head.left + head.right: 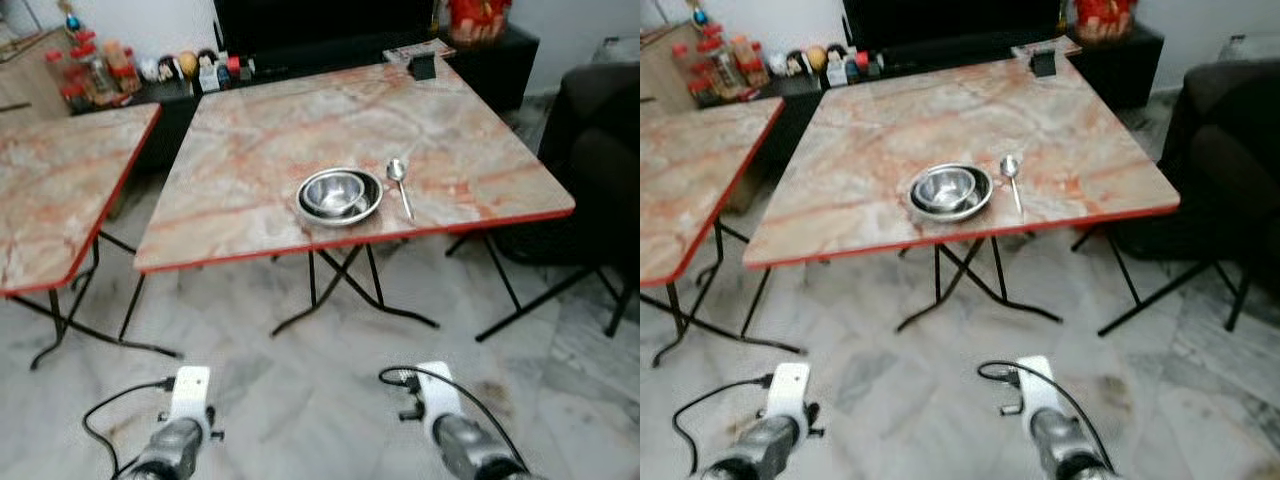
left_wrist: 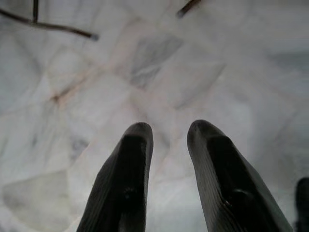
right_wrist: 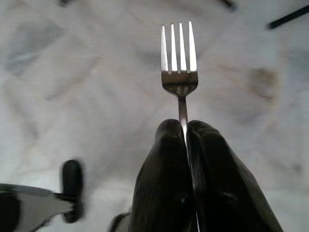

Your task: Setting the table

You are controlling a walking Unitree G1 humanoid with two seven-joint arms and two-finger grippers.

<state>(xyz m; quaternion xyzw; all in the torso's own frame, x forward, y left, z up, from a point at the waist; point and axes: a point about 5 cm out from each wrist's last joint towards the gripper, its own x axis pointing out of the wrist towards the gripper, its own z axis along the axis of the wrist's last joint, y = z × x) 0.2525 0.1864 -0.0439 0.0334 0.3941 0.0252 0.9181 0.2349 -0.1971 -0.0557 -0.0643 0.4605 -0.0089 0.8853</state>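
Note:
A marble-topped folding table [image 1: 260,140] with a red edge stands ahead of me. Near its front edge sit nested steel bowls [image 1: 340,195], and a spoon [image 1: 399,183] lies just right of them. Both arms hang low over the floor. In the right wrist view my right gripper [image 3: 185,126] is shut on the handle of a steel fork [image 3: 179,60], whose tines point away over the floor. In the left wrist view my left gripper [image 2: 169,133] is open, with only floor between its fingers.
A second marble table [image 1: 55,190] stands to the left. A dark chair [image 1: 600,150] is at the right. Behind the tables runs a low black cabinet [image 1: 330,60] with jars and small figures. A small black holder [image 1: 422,66] sits at the table's far edge. The floor is pale marble tile.

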